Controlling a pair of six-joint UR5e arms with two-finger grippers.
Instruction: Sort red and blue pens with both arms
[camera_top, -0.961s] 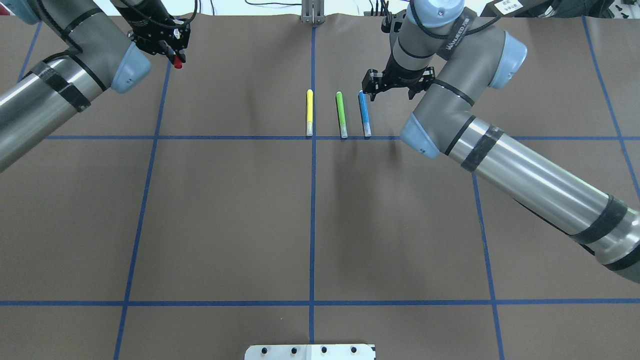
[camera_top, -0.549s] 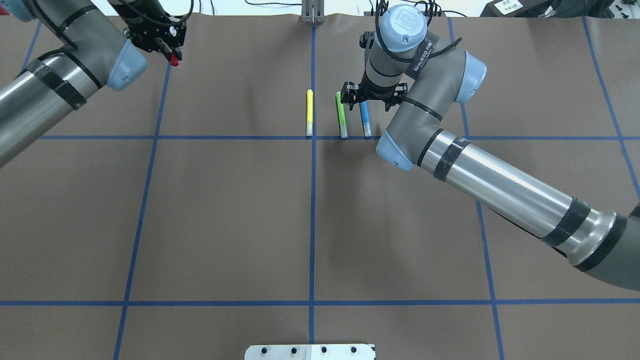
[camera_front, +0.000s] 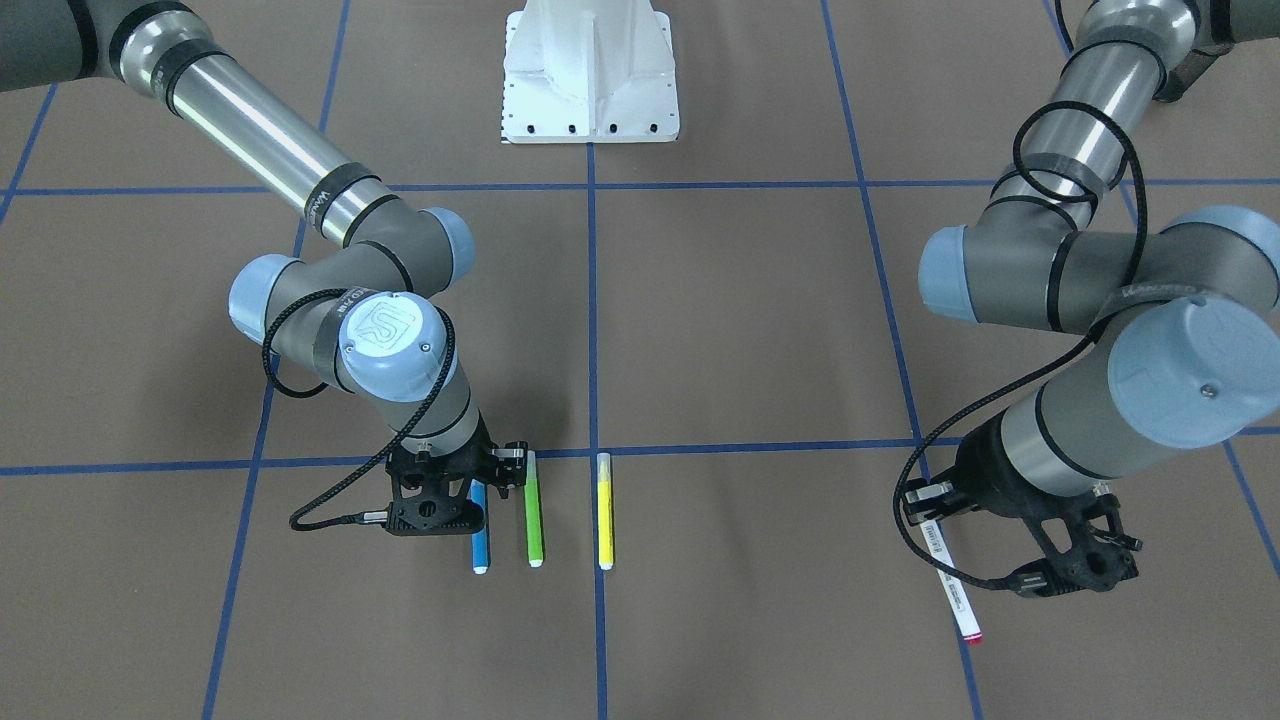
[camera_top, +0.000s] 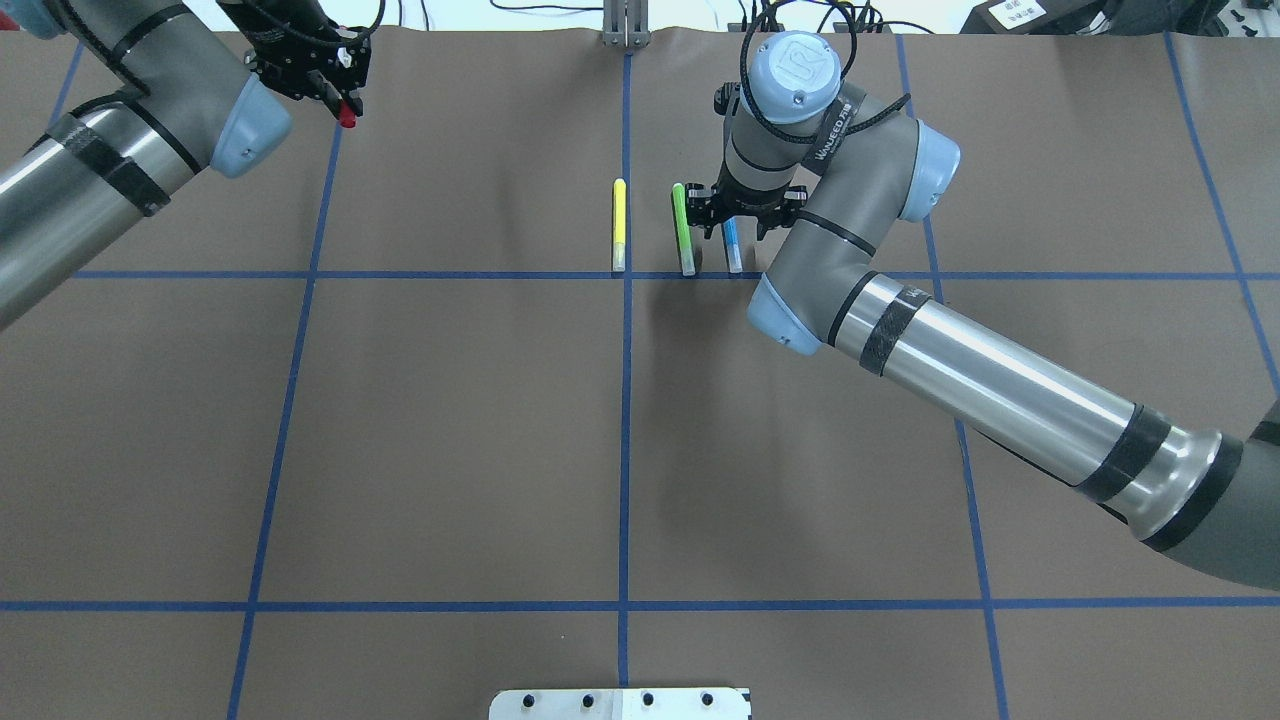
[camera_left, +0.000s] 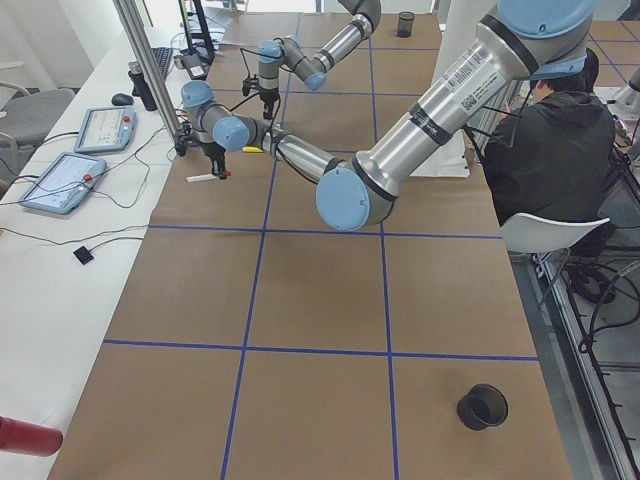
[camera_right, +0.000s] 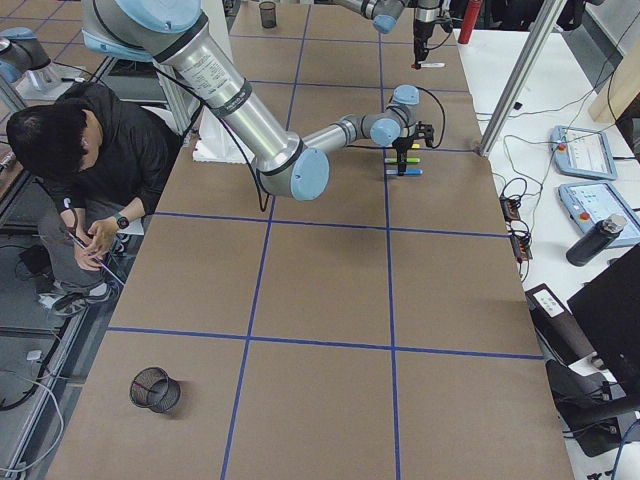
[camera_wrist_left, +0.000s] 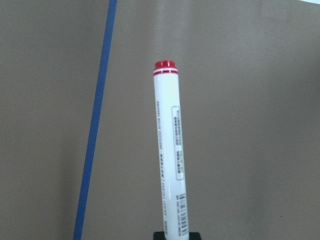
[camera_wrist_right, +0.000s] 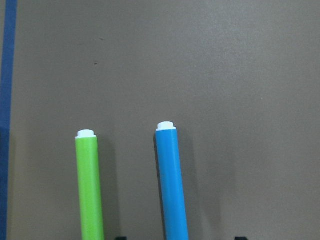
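Note:
The red pen (camera_front: 953, 588), white-barrelled with a red end, hangs above the table with my left gripper (camera_front: 930, 512) shut on it at the far left corner. Its red tip (camera_top: 347, 119) pokes out below the left gripper (camera_top: 335, 92). In the left wrist view the red pen (camera_wrist_left: 170, 150) fills the middle. The blue pen (camera_top: 732, 247) lies on the brown mat. My right gripper (camera_top: 745, 212) is open directly over its far half. In the right wrist view the fingers stand on either side of the blue pen (camera_wrist_right: 172, 185).
A green marker (camera_top: 683, 230) lies close to the left of the blue pen, and a yellow marker (camera_top: 619, 225) beyond it. The white pedestal (camera_front: 590, 80) stands at the robot's base. A black cup (camera_left: 482, 406) sits at the left end. A seated person (camera_right: 80, 150) is beside the table.
My right arm has come down, bringing its gripper to straddle the blue pen. The left gripper has drifted slightly farther away with the red pen.

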